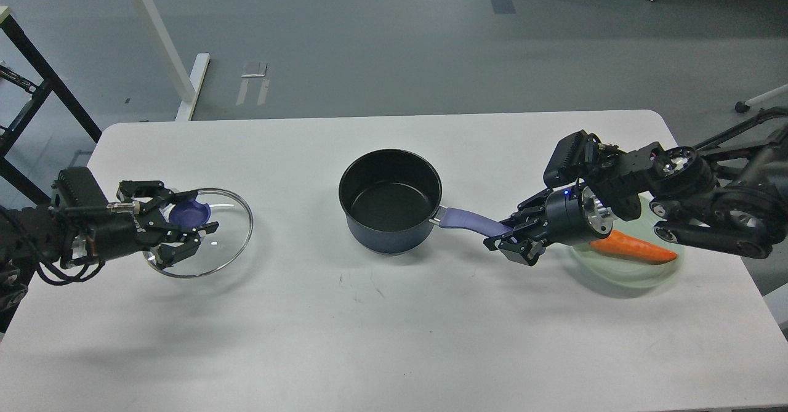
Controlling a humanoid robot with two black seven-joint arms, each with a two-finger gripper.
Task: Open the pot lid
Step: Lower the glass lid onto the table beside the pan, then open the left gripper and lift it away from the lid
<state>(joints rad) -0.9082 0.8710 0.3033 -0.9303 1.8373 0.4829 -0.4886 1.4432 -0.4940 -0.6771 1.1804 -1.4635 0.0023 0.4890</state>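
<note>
— Where's it at?

— The tabletop (pixel 381 338) carries the pot (pixel 390 199) mid-frame, open and empty. The lid (pixel 200 232) is well off at the left edge, low over the surface; I can't tell if it touches.

— Who's got what?

— The left gripper (pixel 175 232) pinches the lid by the blue knob (pixel 189 213). The right gripper (pixel 512 238) is pinching the handle (pixel 471 221).

— So, nearly done?

— I'd say so. What's left is setting the lid flat, spreading the fingers and drawing back without dragging the glass.
</note>
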